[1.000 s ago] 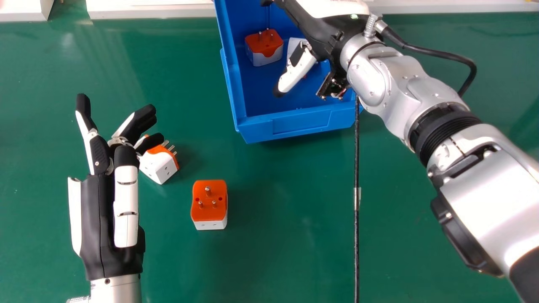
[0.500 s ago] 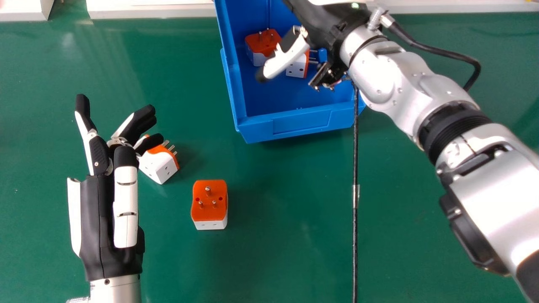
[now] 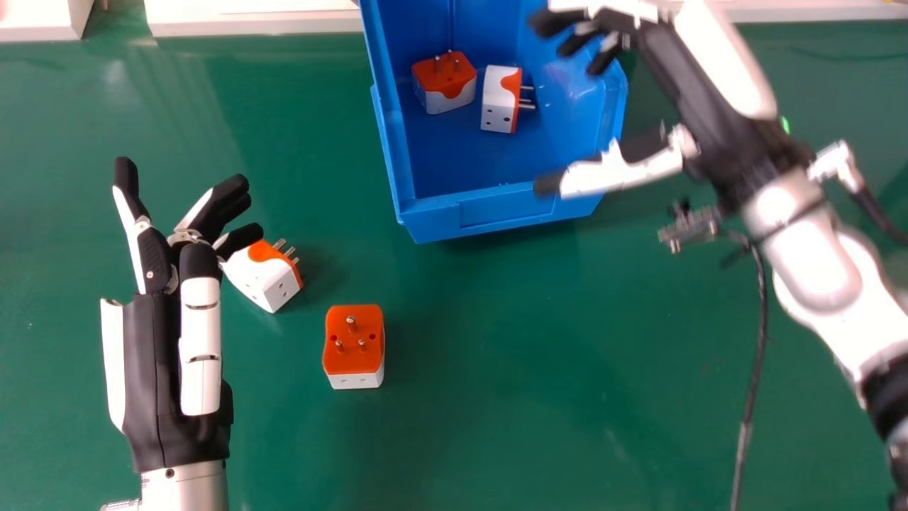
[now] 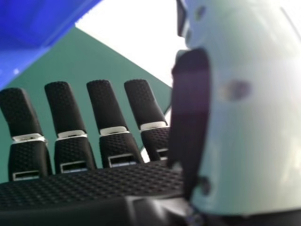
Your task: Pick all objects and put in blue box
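Over the right side of the blue box [image 3: 496, 206], my right hand [image 3: 709, 92] is open, with nothing held. In the right hand view the right hand [image 4: 84, 183] has extended fingers with bare space between them and the thumb. Two orange-and-white plug adapters lie inside the box: one adapter [image 3: 445, 84] at the back left, another adapter [image 3: 501, 99] on its side beside it. On the table, an adapter [image 3: 264, 275] rests just right of the open left hand [image 3: 167, 355], partly covered by its fingers. Another adapter [image 3: 355, 346] stands pins up, nearer the front.
A green tabletop [image 3: 496, 397] surrounds the box. White ledges [image 3: 255, 21] run along the far edge. A black cable [image 3: 753, 383] hangs from the right wrist down across the right side. In the right hand view, the blue box [image 4: 37, 28] shows beyond the fingers.
My right hand has moved right and toward the near side, uncovering both adapters in the box; its cable swung right. The left hand has shifted slightly left. The table adapters stay put.
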You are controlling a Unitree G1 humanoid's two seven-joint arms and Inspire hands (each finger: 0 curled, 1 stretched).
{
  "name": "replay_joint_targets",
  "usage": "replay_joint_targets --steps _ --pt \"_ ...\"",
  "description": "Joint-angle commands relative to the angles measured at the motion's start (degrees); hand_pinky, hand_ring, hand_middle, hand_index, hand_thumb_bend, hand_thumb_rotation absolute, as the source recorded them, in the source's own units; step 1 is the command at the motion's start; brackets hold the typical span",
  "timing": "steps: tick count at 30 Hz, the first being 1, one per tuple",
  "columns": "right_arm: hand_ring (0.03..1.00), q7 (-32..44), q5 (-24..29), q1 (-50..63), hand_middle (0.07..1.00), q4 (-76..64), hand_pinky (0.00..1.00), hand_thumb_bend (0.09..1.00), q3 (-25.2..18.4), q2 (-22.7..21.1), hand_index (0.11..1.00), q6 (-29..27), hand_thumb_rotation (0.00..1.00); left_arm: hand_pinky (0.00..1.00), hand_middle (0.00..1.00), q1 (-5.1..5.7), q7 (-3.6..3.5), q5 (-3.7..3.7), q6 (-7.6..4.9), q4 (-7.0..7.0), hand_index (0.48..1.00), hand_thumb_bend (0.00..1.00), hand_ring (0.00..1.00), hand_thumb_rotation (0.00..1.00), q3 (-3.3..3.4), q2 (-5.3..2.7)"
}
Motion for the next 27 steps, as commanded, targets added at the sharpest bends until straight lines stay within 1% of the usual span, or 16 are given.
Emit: replay_joint_targets --steps 1,2,4,7,9,13,15,19,21,23,27 --pt "0.669 2.19 3.68 2.45 0.715 -4.53 0.55 0.869 -1.90 -1.03 0.714 -1.80 0.24 0.76 0.82 -0.37 -0.03 0.18 -1.01 -0.16 0.773 0.48 0.82 0.90 0.28 0.54" --pt "0.668 2.89 4.18 3.74 0.714 -5.83 0.55 0.868 -2.12 -1.03 0.713 -1.81 0.24 0.76 0.82 -0.49 -0.10 0.06 -1.12 0.13 0.774 0.48 0.82 0.90 0.35 0.61" --pt "0.664 3.91 4.78 6.37 0.713 -8.30 0.54 0.867 -2.56 -0.80 0.712 -1.79 0.24 0.76 0.82 -0.42 -0.16 0.00 -1.13 0.13 0.775 0.49 0.82 0.90 0.39 0.69" --pt "0.657 4.19 4.31 9.41 0.717 -10.77 0.53 0.866 -3.03 -0.11 0.714 -1.72 0.23 0.76 0.82 -0.28 -0.19 -0.13 -1.14 -0.15 0.776 0.49 0.82 0.90 0.45 0.74" --pt "0.657 4.14 3.51 11.39 0.723 -12.49 0.54 0.866 -2.96 0.26 0.723 -1.31 0.23 0.76 0.82 -0.14 -0.18 -0.15 -0.92 -0.55 0.776 0.49 0.82 0.90 0.45 0.77" --pt "0.668 5.44 2.98 14.22 0.733 -14.49 0.57 0.874 -2.17 0.83 0.734 -0.34 0.22 0.76 0.82 -0.15 -0.15 -0.05 -0.82 -0.33 0.776 0.49 0.82 0.90 0.46 0.77" --pt "0.678 6.80 3.00 15.24 0.742 -15.51 0.58 0.882 -1.67 1.00 0.740 0.21 0.23 0.76 0.82 -0.21 -0.25 -0.16 -0.83 -0.13 0.776 0.49 0.82 0.90 0.44 0.80" --pt "0.696 10.35 4.00 17.13 0.762 -18.08 0.59 0.891 -0.89 1.32 0.754 1.08 0.23 0.76 0.82 0.03 -0.30 -0.12 -0.51 -0.81 0.776 0.49 0.82 0.90 0.41 0.89" --pt "0.703 12.09 4.34 17.96 0.768 -19.10 0.60 0.893 -0.27 1.67 0.760 1.05 0.23 0.76 0.82 0.00 -0.30 -0.05 -0.51 -0.78 0.776 0.49 0.82 0.89 0.46 0.96" --pt "0.740 13.79 4.51 18.62 0.788 -19.81 0.64 0.895 0.62 2.11 0.780 1.03 0.23 0.76 0.82 -0.18 -0.44 -0.13 -0.69 -0.41 0.776 0.50 0.82 0.89 0.44 1.02" --pt "0.784 16.92 4.86 19.01 0.821 -20.56 0.69 0.900 2.01 2.49 0.810 1.05 0.24 0.76 0.82 -0.39 -0.44 -0.13 -0.89 -0.26 0.776 0.50 0.82 0.89 0.39 0.91"
